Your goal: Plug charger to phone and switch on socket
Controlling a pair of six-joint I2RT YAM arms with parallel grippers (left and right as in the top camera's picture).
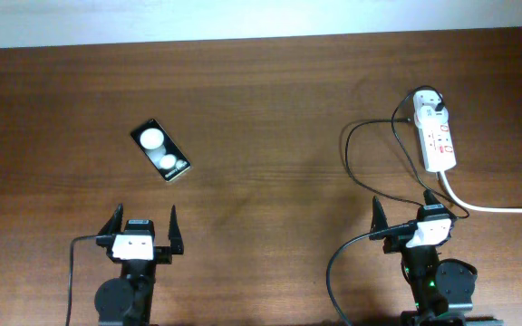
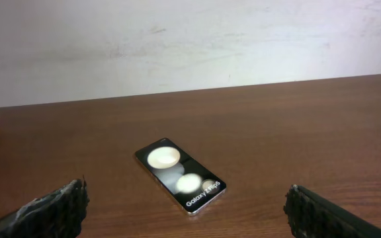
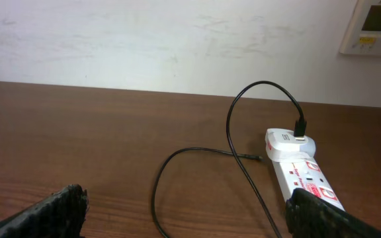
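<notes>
The phone (image 1: 160, 150) lies flat and diagonal on the wooden table at the left, glossy face up; the left wrist view (image 2: 179, 175) shows it just ahead of the fingers. My left gripper (image 1: 144, 212) is open and empty, a little nearer than the phone. The socket (image 1: 439, 140) lies at the far right, with the charger's white adapter (image 1: 430, 107) plugged into its far end. The charger's black cable (image 1: 344, 145) loops to the left of the socket, and its plug tip (image 3: 255, 157) lies loose on the table. My right gripper (image 1: 404, 201) is open and empty, just in front of the socket (image 3: 306, 178).
The socket's thick white cord (image 1: 497, 208) runs off to the right edge. The robots' own black cables hang by each arm base. A white wall stands behind the table, with a control panel (image 3: 376, 26) on it.
</notes>
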